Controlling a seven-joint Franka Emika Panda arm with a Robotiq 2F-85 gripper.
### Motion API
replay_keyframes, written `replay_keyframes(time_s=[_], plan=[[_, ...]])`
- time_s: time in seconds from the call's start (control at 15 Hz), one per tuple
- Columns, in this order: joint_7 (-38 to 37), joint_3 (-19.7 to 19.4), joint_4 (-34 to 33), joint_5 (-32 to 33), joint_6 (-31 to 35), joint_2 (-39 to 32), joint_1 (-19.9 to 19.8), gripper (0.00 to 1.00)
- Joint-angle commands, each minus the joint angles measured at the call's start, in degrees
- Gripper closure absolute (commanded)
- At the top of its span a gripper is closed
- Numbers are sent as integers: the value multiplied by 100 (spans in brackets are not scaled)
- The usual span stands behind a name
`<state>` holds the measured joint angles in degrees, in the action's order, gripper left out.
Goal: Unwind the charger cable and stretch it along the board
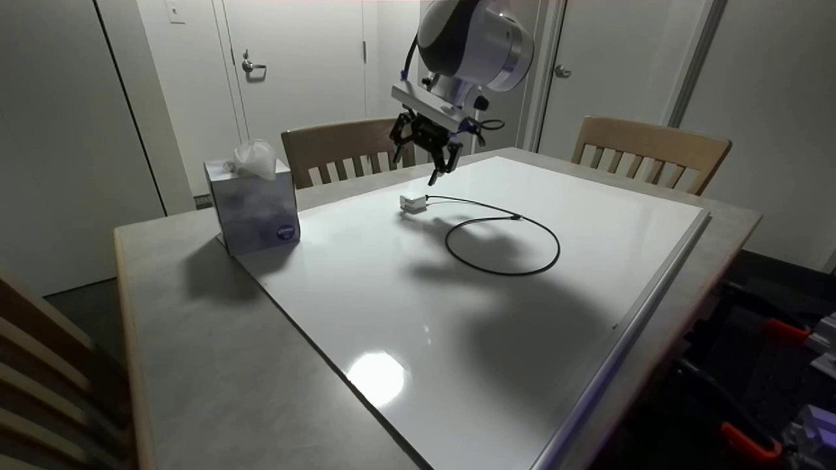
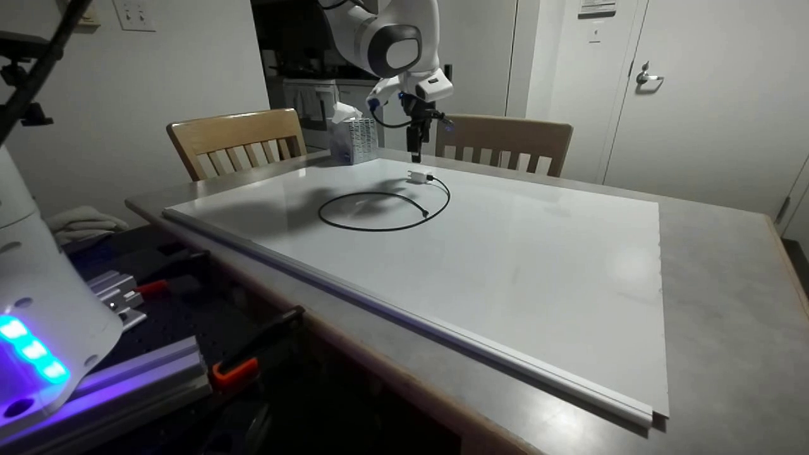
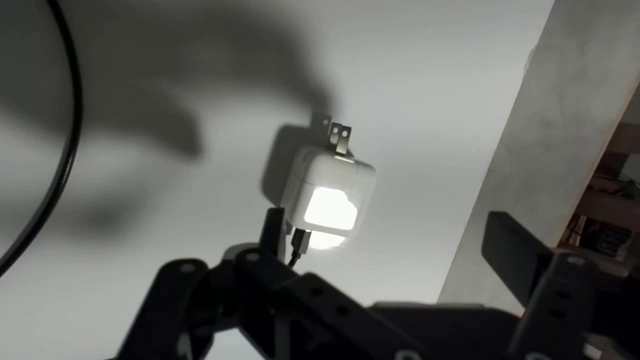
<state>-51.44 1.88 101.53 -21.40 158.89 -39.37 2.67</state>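
Observation:
The charger cable (image 1: 503, 273) is a black cord lying on the white board (image 1: 366, 287) in one wide loop. The loop also shows in an exterior view (image 2: 373, 230), and part of the cord is in the wrist view (image 3: 76, 95). Its whitish plug block (image 1: 413, 203) lies on the board near the far long edge, joined to the cord. In the wrist view the plug block (image 3: 332, 192) has its metal prongs pointing up-frame. My gripper (image 1: 414, 171) is open and empty above the plug block, not touching it. In the wrist view the fingers (image 3: 390, 225) are wide apart.
A tissue box (image 1: 255, 209) stands at a corner of the board, also seen in an exterior view (image 2: 354, 140). A raised rail (image 2: 404, 309) runs along one long board edge. Wooden chairs (image 1: 346, 147) stand around the grey table (image 1: 189, 339).

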Motion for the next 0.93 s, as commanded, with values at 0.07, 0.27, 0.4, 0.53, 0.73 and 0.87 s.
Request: replay_keyframes(time_s=[0.07, 0.27, 0.4, 0.53, 0.73, 0.87], plan=[[623, 466, -236, -571, -289, -93, -508, 0], [944, 539, -481, -631, -1025, -183, -661, 0], [1063, 453, -686, -584, -1642, -251, -646, 0], [841, 189, -877, -407, -2100, -322, -460, 0], [446, -96, -1127, -214, -2336, -483, -222, 0], [262, -169, -1313, -141, -2364, -631, -124, 0]])
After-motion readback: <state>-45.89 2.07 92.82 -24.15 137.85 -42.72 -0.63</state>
